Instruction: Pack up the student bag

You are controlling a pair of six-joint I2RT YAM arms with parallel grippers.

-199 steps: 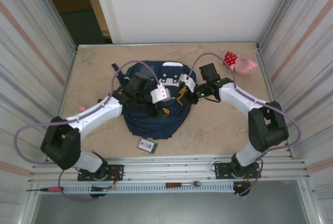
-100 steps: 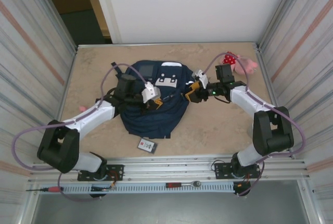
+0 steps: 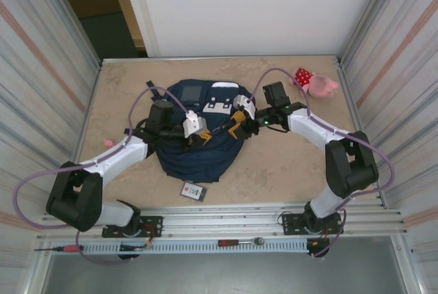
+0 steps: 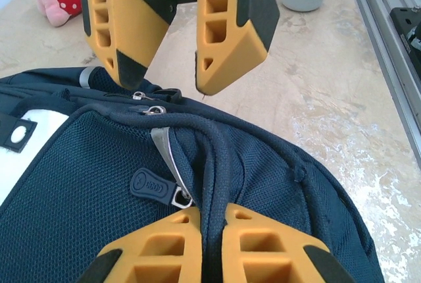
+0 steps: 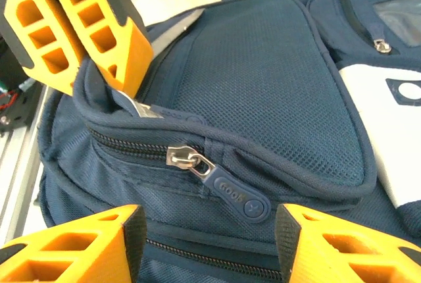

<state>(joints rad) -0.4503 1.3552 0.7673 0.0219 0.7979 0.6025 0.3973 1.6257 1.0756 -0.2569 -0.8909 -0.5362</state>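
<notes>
The student bag (image 3: 198, 145), a navy backpack with a white patch, lies flat mid-table. My left gripper (image 3: 199, 134) is over its middle, shut on a corded seam of the mesh front pocket (image 4: 212, 212); a zipper pull (image 4: 152, 185) lies just left of the pinch. My right gripper (image 3: 237, 126) faces it from the bag's right side, open. Between its fingers, untouched, lies a blue rubber zipper pull (image 5: 233, 194) on a shut zip. From the right wrist, the left gripper (image 5: 84, 66) pinches the pocket rim at upper left.
A pink plush toy in a red dotted dress (image 3: 316, 83) lies at the back right. A small dark card (image 3: 194, 191) rests near the front edge below the bag. A small pink item (image 3: 107, 143) sits left of the bag. Corrugated walls stand on both sides.
My left gripper closed on the pocket seam and pulled back leftward. My right gripper swung out to the right, then returned to the bag with its jaws wider.
</notes>
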